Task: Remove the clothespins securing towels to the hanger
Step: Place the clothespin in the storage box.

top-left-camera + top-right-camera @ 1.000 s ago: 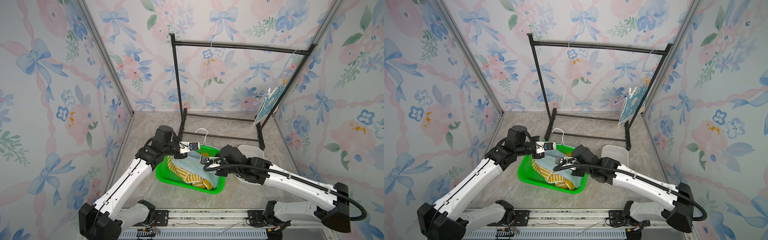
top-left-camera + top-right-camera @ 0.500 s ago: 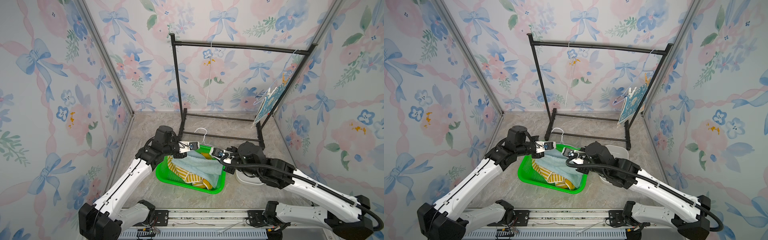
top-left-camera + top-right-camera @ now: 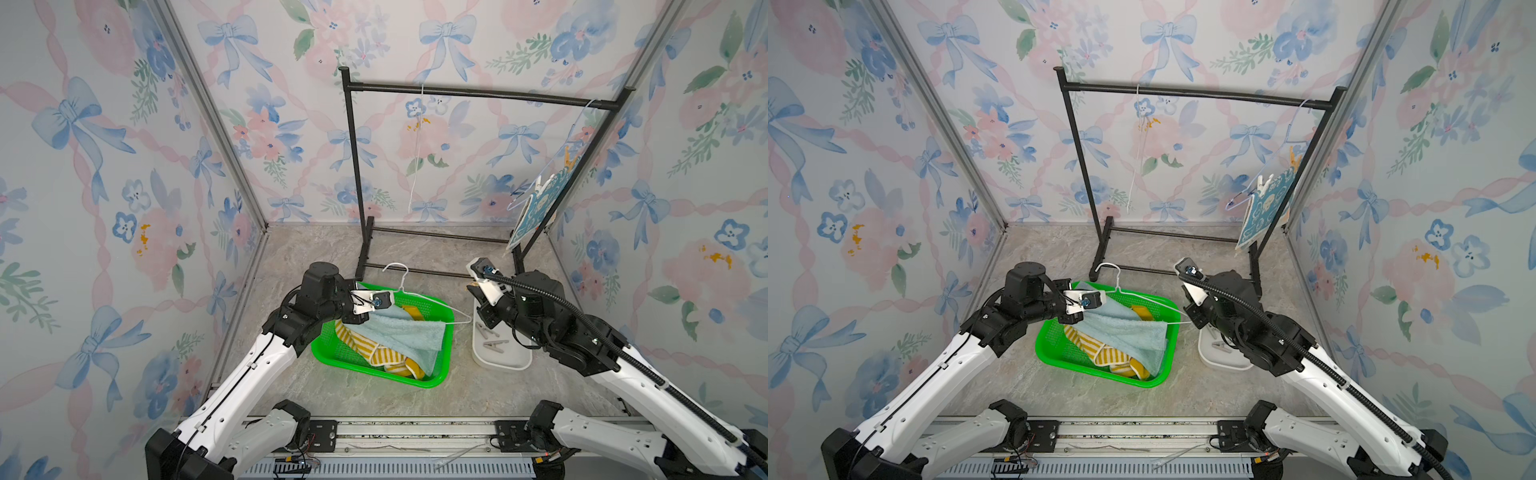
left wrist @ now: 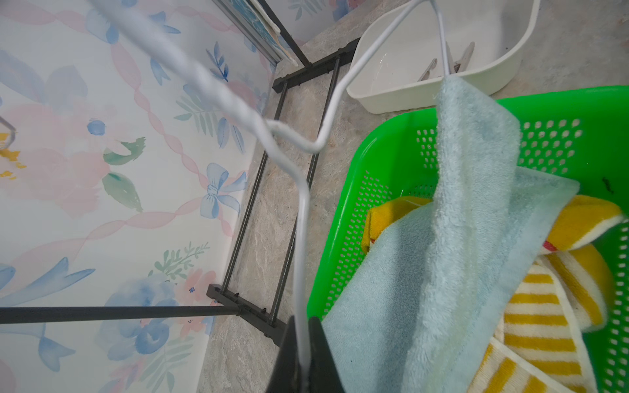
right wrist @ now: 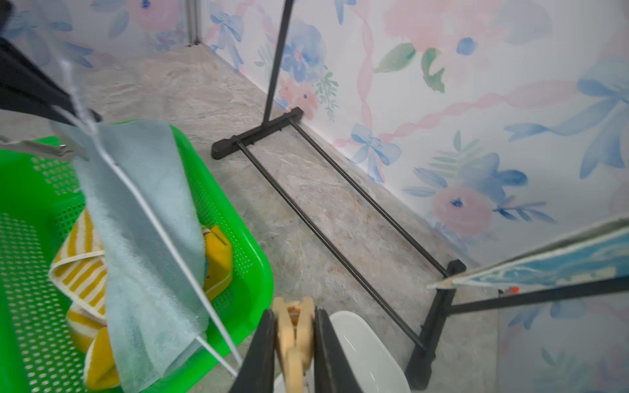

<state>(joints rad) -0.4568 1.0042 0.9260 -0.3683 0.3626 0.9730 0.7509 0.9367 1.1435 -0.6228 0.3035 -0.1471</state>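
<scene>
The right fingers (image 5: 258,347) are pinched narrowly on a tan wooden clothespin (image 5: 295,337), gripping its two legs. They hang over the 12 o'clock end of the white tray (image 3: 503,368), which sits on the surface at 3 o'clock from the green basket (image 4: 384,143). Two loose clothespins (image 3: 492,344) already lie in the tray, so the step in hand looks like a drop-off. To do it well, bring the pin inward over the tray's bare middle and lower it near the bottom. Then spread the fingers only enough to let it fall flat, so it neither bounces over the rim nor catches the hanger's wire tip just beside the tray. The left fingers (image 4: 286,354) are closed tight on the white wire hanger (image 4: 301,217) at the basket's 10 o'clock, and should hold it level meanwhile. The pale teal towel (image 4: 459,238) droops from it onto the yellow-striped towel (image 3: 376,355) in the basket. A grey clothespin (image 5: 41,148) appears to pin the teal cloth near the left fingers, probably the next target. At 2 o'clock the blue towel (image 3: 536,208) hangs from the black rack (image 3: 457,93), held by a white clothespin (image 3: 539,185) and a tan one (image 3: 568,156).
</scene>
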